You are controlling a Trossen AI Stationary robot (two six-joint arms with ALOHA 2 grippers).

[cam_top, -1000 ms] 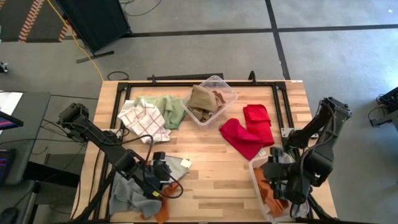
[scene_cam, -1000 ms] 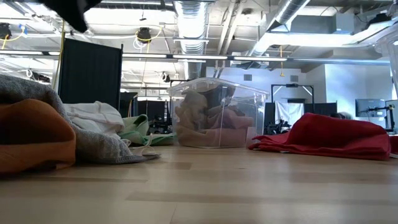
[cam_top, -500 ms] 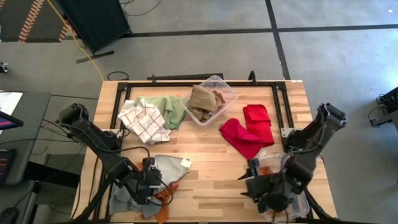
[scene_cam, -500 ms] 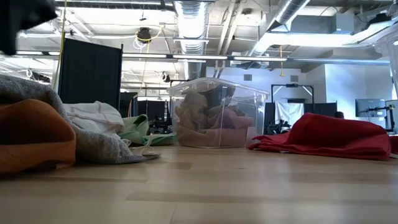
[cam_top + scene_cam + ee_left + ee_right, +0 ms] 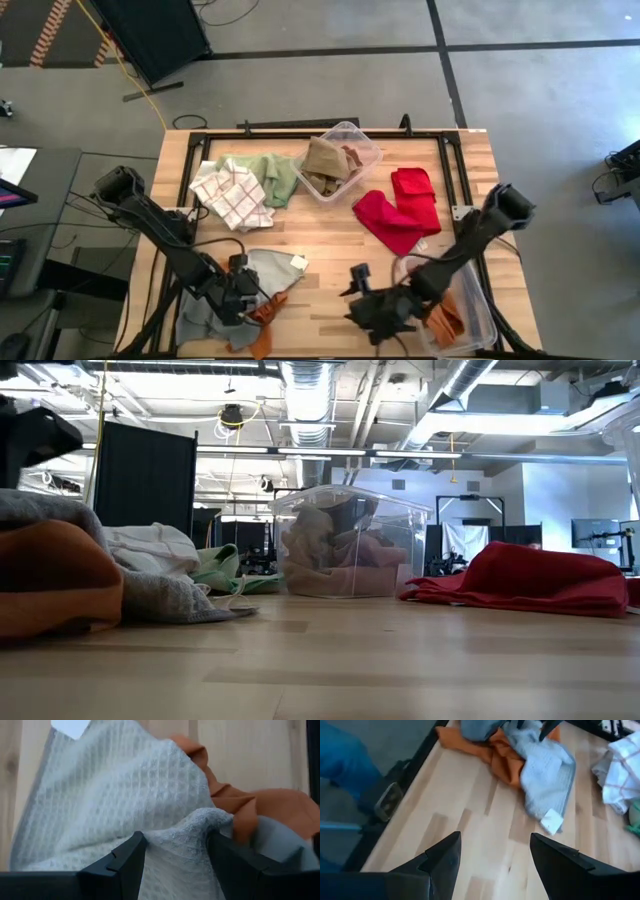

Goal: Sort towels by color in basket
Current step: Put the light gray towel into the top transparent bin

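Down at the near left corner of the pale wooden plank desk [image 5: 330,250], the left gripper [image 5: 240,298] presses into a heap of cloths, its two dark fingers spread with a fold of soft grey waffle-weave towel [image 5: 115,805] bunched between them; whether they pinch it I cannot tell. A smooth rust-orange cloth [image 5: 260,805] pokes out from under the grey one, crumpled against it, and a white label sits at the grey towel's corner [image 5: 299,262].

The right gripper [image 5: 372,312] hovers over bare planks near the desk's near edge, between that heap and a clear plastic bin [image 5: 478,300] at the near right corner; its fingers stand wide apart with nothing in them. That bin holds an orange cloth [image 5: 445,320].

Toward the far edge, a second clear, rounded plastic tub [image 5: 368,152] contains a folded tan towel [image 5: 325,160]. Left of it lie a rumpled pale green towel [image 5: 275,175] and a white cloth with a thin red check pattern [image 5: 232,193], the two touching. Right of the tub, two red towels rest together: a small, neatly squared one [image 5: 413,183] and a larger, loosely spread one [image 5: 392,220] just beside it.
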